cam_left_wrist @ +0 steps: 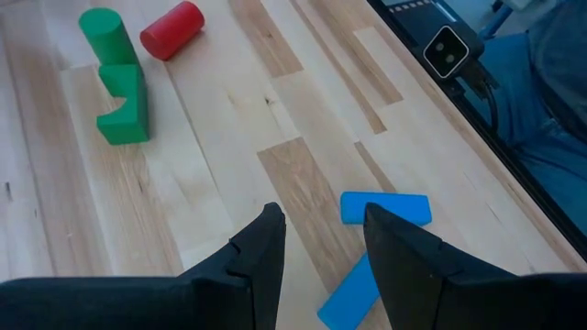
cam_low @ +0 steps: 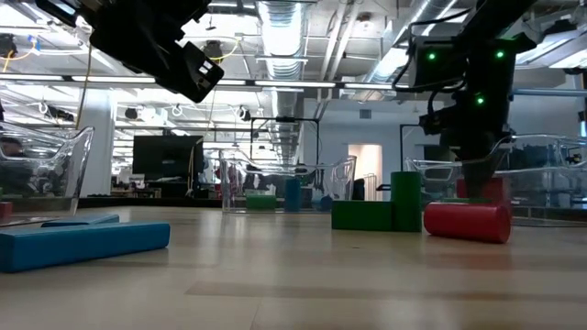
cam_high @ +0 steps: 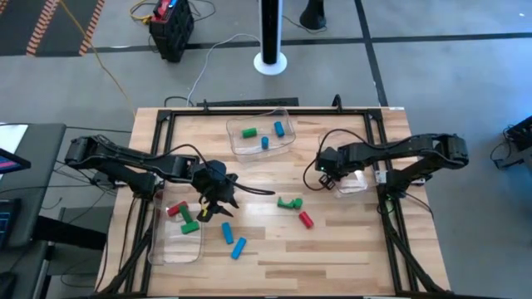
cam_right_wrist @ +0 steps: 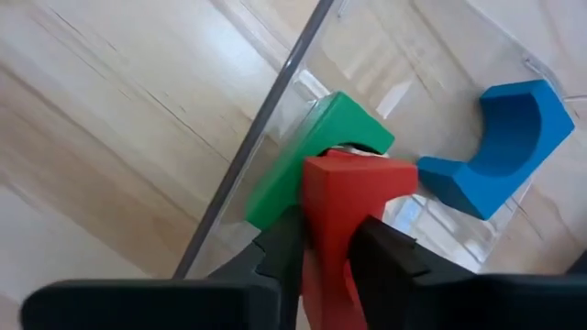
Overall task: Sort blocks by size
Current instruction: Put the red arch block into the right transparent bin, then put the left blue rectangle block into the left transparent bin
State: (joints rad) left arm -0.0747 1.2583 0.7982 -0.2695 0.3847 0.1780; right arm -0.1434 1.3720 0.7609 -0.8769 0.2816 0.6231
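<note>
Nearest the front of the surface (cam_high: 332, 249), two blue blocks (cam_high: 233, 240) lie loose beside the left tray (cam_high: 176, 241), with the left gripper (cam_left_wrist: 321, 243) hanging above them, jaws parted and empty. Farther back, the right gripper (cam_right_wrist: 326, 243) reaches into the right tray (cam_high: 353, 184), jaws grasping a red block (cam_right_wrist: 344, 206) against a green block (cam_right_wrist: 316, 156). A curved blue block (cam_right_wrist: 500, 147) lies beyond.

From above, the right end effector (cam_high: 330, 173) covers most of the clear tray (cam_high: 356, 184) beneath it, so the blocks inside cannot be made out there. In the right wrist view the red block (cam_right_wrist: 344, 220) runs off the lower edge behind the fingers, partly hiding the green block (cam_right_wrist: 307, 156). The low view cuts the long blue block (cam_low: 78, 243) at the left edge
</note>
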